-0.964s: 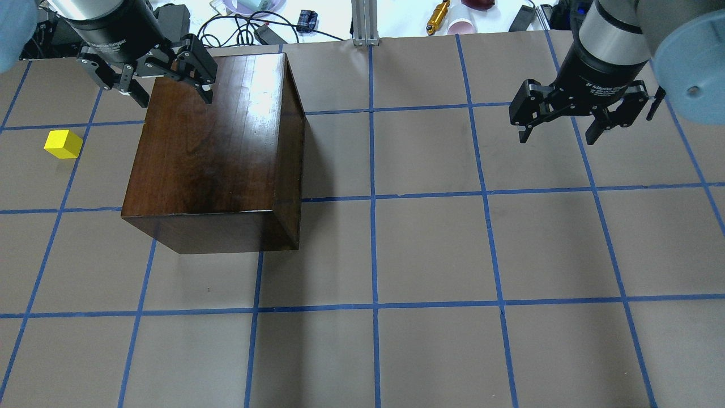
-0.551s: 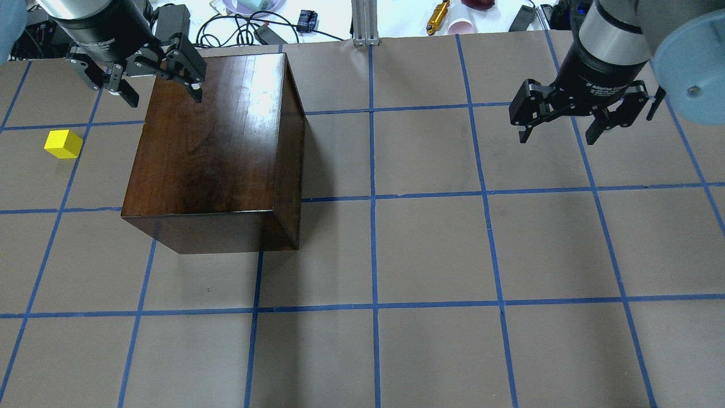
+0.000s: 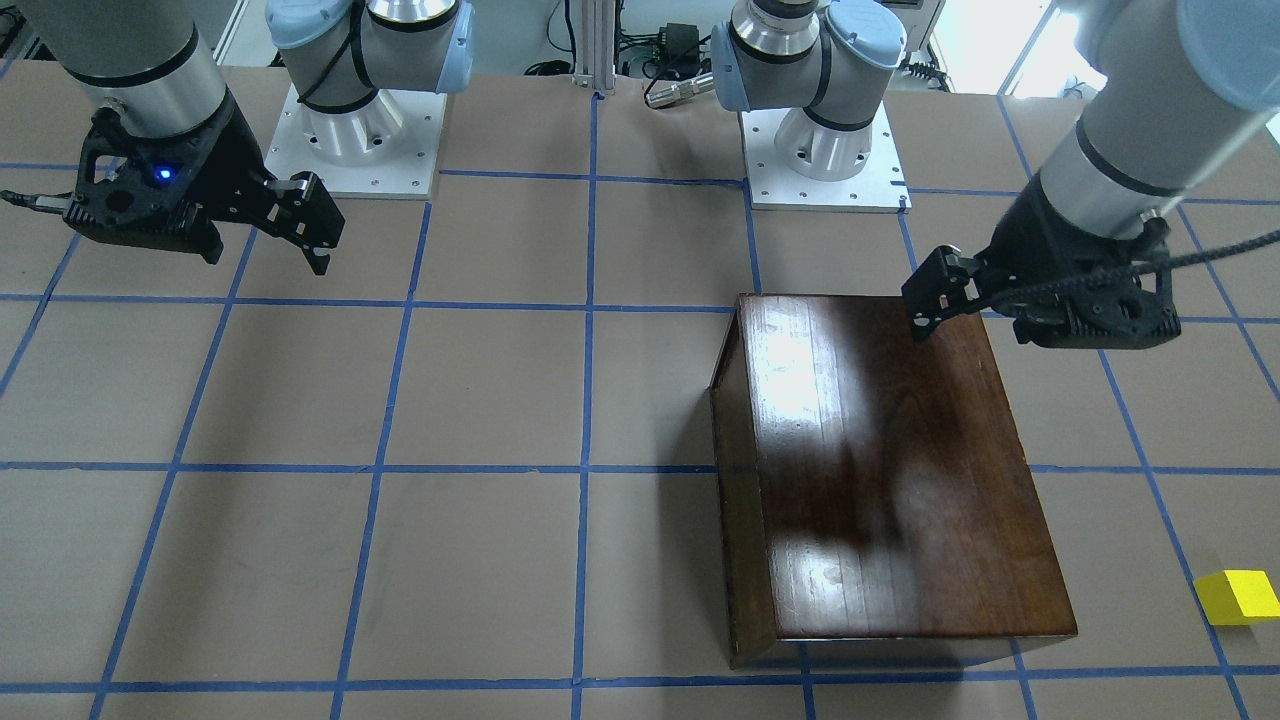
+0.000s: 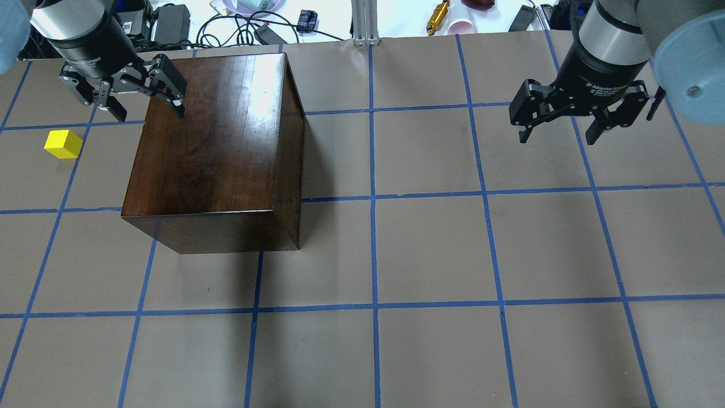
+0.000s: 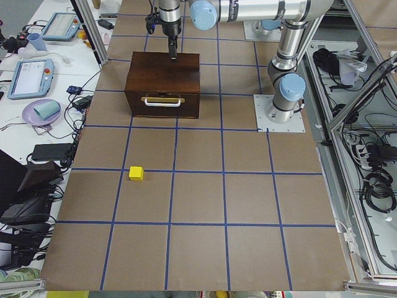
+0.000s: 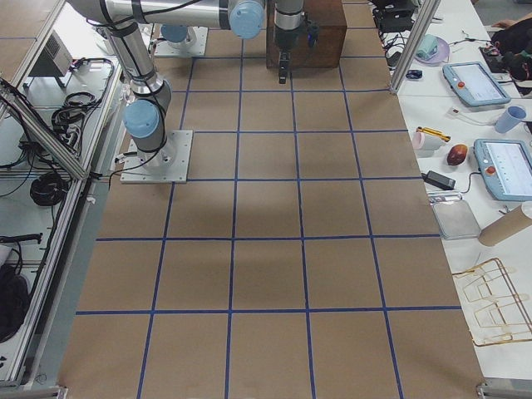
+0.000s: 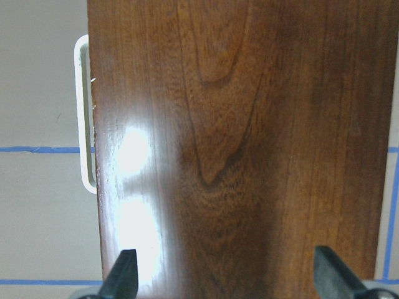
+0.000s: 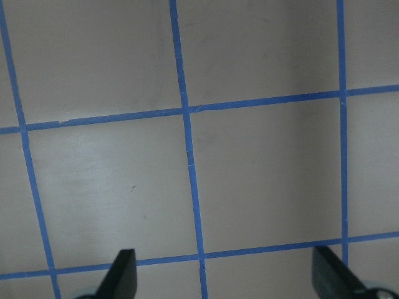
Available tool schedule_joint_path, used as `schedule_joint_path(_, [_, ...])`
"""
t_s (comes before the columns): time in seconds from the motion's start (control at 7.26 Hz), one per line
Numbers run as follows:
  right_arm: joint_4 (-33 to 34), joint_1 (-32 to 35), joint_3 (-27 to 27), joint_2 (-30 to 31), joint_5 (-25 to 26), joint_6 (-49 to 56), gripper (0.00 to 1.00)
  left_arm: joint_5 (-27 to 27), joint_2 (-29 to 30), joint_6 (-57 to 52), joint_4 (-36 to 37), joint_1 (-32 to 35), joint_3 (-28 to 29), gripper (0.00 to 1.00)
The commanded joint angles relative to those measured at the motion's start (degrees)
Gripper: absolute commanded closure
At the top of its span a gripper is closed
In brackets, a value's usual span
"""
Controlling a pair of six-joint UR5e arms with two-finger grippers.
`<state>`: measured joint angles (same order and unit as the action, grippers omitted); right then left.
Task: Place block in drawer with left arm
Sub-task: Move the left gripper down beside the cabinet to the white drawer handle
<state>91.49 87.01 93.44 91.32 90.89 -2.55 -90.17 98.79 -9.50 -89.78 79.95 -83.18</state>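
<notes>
Across the counter (image 4: 430, 249), brown paper gridded with blue tape. Reaching over the robot's left side, the left arm (image 3: 1130, 130), braided cable at the wrist. Beneath it, the dark glossy box (image 4: 215, 147), top bare.

Shut flush in the box face turned toward the robot's left, the drawer (image 5: 162, 104); judged not yet opened. Above the box end nearest the bases, the left tool (image 4: 150, 113), spread wide, empty, clear of the wood. Well apart, over bare counter on the other side, the right tool (image 4: 558, 139), likewise wide and empty.

Along the drawer front, long axis level and parallel to the box edge, the pale handle (image 5: 162, 100), peeking past the top in the left wrist view.

Out on the counter beyond that drawer face, the block (image 4: 63, 144): to the robot's left of the left tool, lower, somewhat farther from the bases, apart from the box. Far nearer the left tool than the right. Likely next: a pull on the handle toward the robot's left, or a descent onto the block, a cube with no long axis to match.

Hidden: the drawer's tray entirely; its front absent from the overhead and front-facing views, small in the side view. Missing from both wrist views: the block.
</notes>
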Motion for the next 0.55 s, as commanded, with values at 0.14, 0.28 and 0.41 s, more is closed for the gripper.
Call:
schedule_joint_path(0.14, [0.0,0.0,0.0,0.0,0.1,0.0,0.0,0.1,4.8,-7.6,3.4,-6.1,-0.1,0.0])
schedule_joint_path(0.28, [0.0,0.0,0.0,0.0,0.0,0.0,0.0,0.3,5.4,-9.9,3.4,-8.6,0.0,0.0])
schedule_joint_path(0.41, [0.0,0.0,0.0,0.0,0.0,0.0,0.0,0.6,6.1,-11.7,3.5,-10.1,0.0,0.0])
